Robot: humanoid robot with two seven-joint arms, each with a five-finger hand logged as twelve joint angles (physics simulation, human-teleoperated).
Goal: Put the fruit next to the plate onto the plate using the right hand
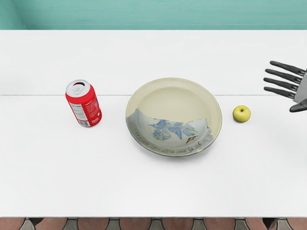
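Right hand (288,86): fingers spread, empty, at right edge, apart from fruit.
Fruit (242,113): small yellow-green apple on table (153,182), just right of plate.
Handling: probably light, firm, smooth, prone to rolling; cup its sides from above.
Plate (168,96): empty.
Soda can (83,103): far left.
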